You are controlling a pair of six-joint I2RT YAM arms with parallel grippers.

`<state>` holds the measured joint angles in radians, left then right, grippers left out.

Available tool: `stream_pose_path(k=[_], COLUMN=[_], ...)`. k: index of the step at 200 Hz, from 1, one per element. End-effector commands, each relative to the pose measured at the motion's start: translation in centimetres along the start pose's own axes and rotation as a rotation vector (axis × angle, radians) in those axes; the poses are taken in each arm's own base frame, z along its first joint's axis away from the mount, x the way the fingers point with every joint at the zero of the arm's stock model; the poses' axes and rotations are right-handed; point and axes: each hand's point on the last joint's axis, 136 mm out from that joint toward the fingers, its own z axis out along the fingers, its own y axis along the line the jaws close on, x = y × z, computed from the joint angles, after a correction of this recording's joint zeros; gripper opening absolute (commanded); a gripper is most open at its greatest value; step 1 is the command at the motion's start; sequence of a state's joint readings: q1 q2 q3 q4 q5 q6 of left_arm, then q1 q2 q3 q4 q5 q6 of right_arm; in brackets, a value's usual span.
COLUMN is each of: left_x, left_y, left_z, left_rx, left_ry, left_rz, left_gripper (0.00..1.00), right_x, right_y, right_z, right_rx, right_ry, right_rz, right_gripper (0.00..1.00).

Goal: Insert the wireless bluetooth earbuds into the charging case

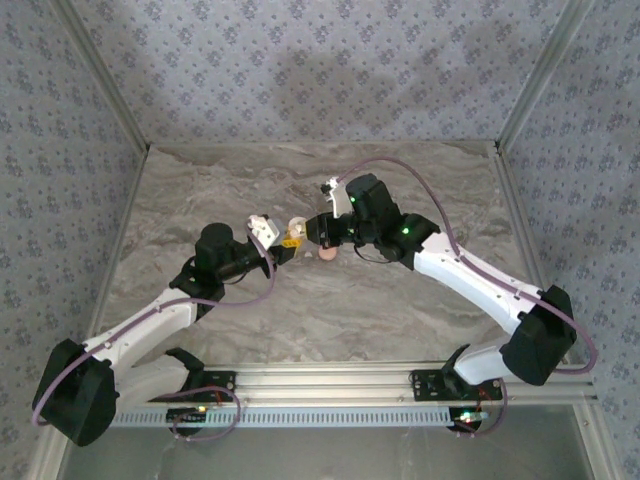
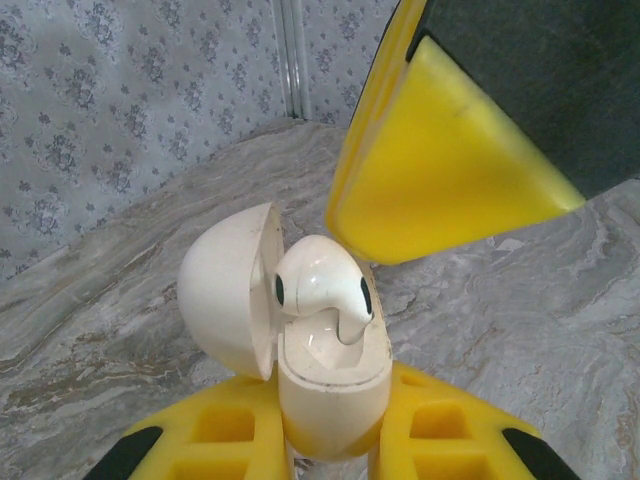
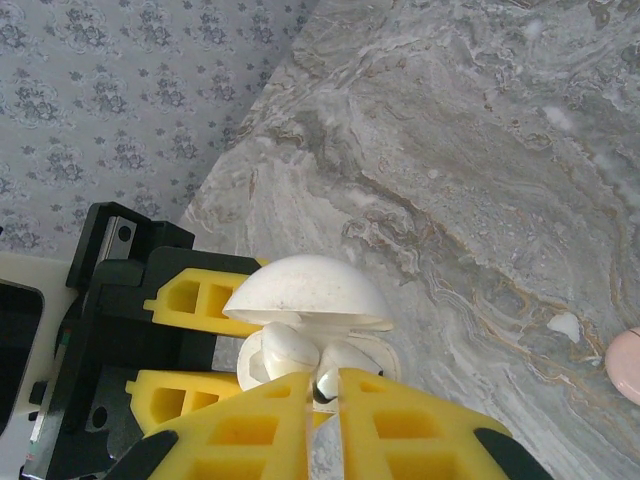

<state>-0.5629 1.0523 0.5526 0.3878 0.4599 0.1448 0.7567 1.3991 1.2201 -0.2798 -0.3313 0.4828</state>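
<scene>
My left gripper (image 2: 335, 425) is shut on the white charging case (image 2: 330, 385), gripping its lower half and holding it above the table with the domed lid (image 2: 225, 290) swung open. One white earbud (image 2: 320, 285) sits in the case's mouth, head up and stem pointing down into the well. My right gripper (image 3: 326, 385) comes in from the side opposite the lid, its yellow fingers (image 2: 440, 170) nearly together, pinching a small white part of an earbud (image 3: 322, 380). Two rounded white bodies show under the lid (image 3: 305, 290) in the right wrist view. From above, both grippers meet at the case (image 1: 296, 228).
A round pink puck (image 1: 328, 254) lies on the marble table just below the right gripper, also at the right edge of the right wrist view as the puck (image 3: 625, 365). Patterned walls close in the back and sides. Aluminium rail (image 1: 330, 378) runs along the near edge.
</scene>
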Motion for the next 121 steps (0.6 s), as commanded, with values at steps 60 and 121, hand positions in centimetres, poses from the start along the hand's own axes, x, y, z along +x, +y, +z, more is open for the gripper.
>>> stream_pose_path(k=[60,121], left_x=[-2.2,-2.2], left_y=[-0.5,-0.6], left_z=[-0.5,-0.5], left_rx=[0.031,0.034], left_ry=[-0.056,-0.057], left_rz=[0.037,0.037], left_gripper=[0.13,0.13], right_x=[-1.9,-2.3], right_y=[1.5,2.5], right_z=[-1.7,-1.5], right_rx=[-0.033,-0.089], right_ry=[-0.048,-0.038], right_rz=[-0.067,-0.066], right_gripper=[0.21,0.18])
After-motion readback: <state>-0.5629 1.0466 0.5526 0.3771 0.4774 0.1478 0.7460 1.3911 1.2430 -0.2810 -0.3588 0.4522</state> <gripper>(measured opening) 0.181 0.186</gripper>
